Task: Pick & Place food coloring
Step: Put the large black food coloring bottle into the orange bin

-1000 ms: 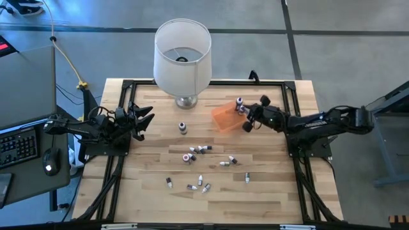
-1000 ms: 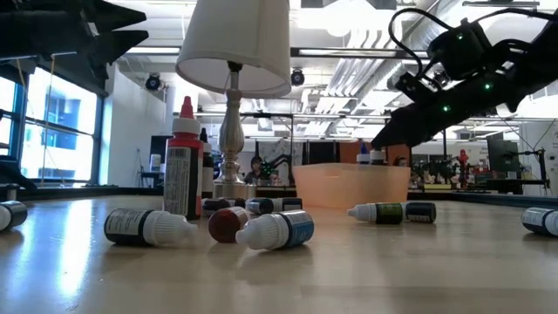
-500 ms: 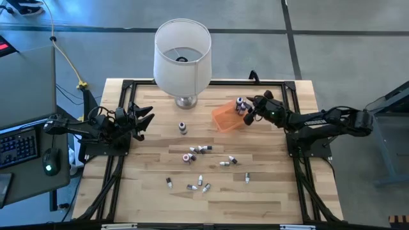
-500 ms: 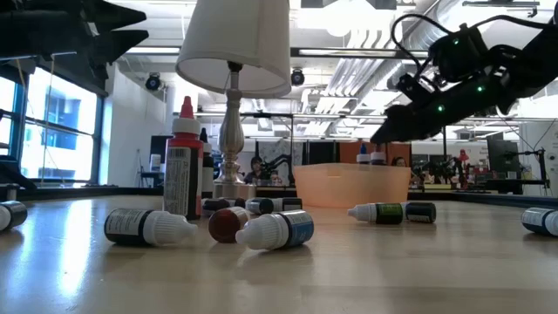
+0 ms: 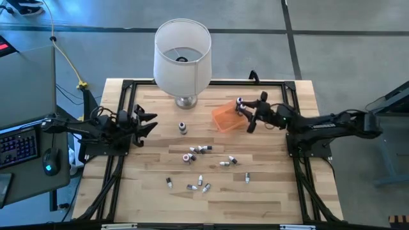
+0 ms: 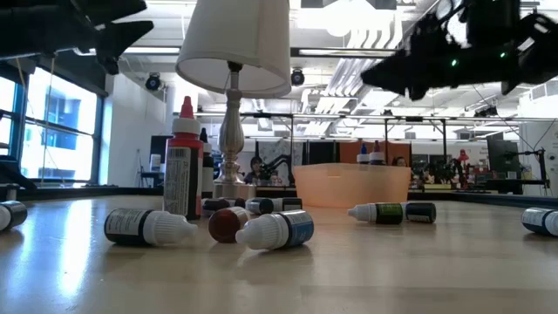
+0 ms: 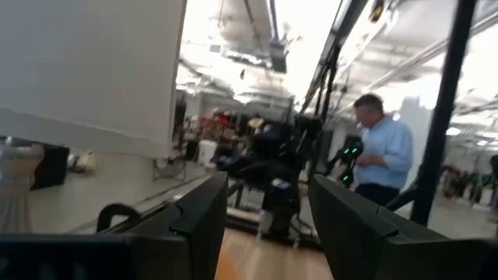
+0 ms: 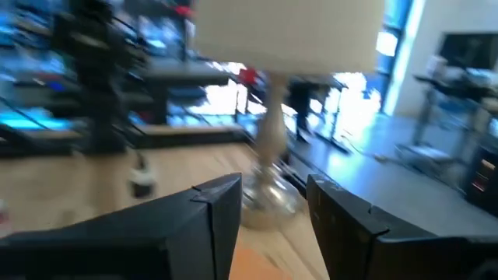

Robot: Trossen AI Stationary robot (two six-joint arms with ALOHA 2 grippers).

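Right gripper (image 5: 246,119): jaws apart, empty, above orange tray (image 5: 223,118).
Left gripper (image 5: 151,121): jaws apart, at counter (image 5: 268,191) edge.

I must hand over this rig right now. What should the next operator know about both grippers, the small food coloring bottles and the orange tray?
Right gripper: open, empty, raised at the orange plastic tray's right edge.
Left gripper: open, empty, waiting at the table's left side.
Done: at least two small dropper bottles stand in the tray.
Left: about a dozen small dropper bottles lie loose on the wooden table, most in a cluster mid-table; one dark-capped bottle stands near the white lamp.
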